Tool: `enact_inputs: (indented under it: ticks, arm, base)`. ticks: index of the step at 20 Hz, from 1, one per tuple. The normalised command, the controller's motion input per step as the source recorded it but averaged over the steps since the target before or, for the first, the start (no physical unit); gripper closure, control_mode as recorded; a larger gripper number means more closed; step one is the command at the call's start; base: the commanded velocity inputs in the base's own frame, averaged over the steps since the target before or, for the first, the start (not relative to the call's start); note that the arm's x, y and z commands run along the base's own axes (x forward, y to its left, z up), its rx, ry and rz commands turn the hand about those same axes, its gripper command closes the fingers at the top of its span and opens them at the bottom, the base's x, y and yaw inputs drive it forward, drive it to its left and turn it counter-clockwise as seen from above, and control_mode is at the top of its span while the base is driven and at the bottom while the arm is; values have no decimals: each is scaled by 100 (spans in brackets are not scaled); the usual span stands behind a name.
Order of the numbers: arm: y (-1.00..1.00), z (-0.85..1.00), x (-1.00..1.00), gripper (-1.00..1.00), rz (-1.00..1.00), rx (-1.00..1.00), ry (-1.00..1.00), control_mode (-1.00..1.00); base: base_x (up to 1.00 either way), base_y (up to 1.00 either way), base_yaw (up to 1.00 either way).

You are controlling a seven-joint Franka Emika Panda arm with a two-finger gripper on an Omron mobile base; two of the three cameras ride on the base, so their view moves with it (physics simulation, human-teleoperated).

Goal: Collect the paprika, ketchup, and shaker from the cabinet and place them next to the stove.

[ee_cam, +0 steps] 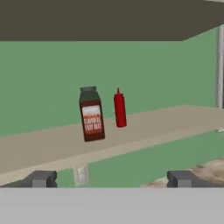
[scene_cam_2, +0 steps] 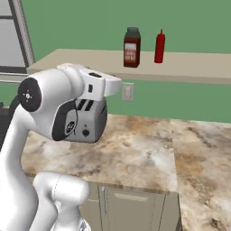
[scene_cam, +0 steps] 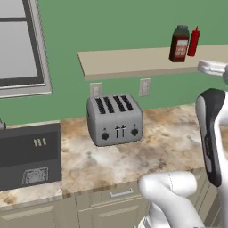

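Two dark fingertips [ee_cam: 41, 178] of the gripper [ee_cam: 111, 179] stand spread wide apart, grasping nothing, apparently short of the cabinet [ee_cam: 144, 124]. On that shelf, the paprika [ee_cam: 91, 114] stands just beside the ketchup [ee_cam: 120, 109].

My fingers [ee_cam: 43, 179] stood wide apart with open air ahead. On the shelf [ee_cam: 52, 146], the paprika [ee_cam: 91, 114] and ketchup [ee_cam: 120, 109] stood near each other, bare board around.
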Motion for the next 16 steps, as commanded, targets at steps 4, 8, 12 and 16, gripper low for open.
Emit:
enact_inputs:
  ticks: [4, 8, 12, 16]
  arm:
    - [0, 2, 0, -100, 18, 6, -13, -100]
    - [0, 13, 2, -100, 19, 7, -12, -100]
    - [0, 23, 26, -100, 17, 3, -4, -100]
    - [0, 18, 30, -100, 11, 1, -2, -100]
  base:
    - [0, 0, 0]
    - [0, 0, 0]
    - [0, 0, 0]
    - [0, 0, 0]
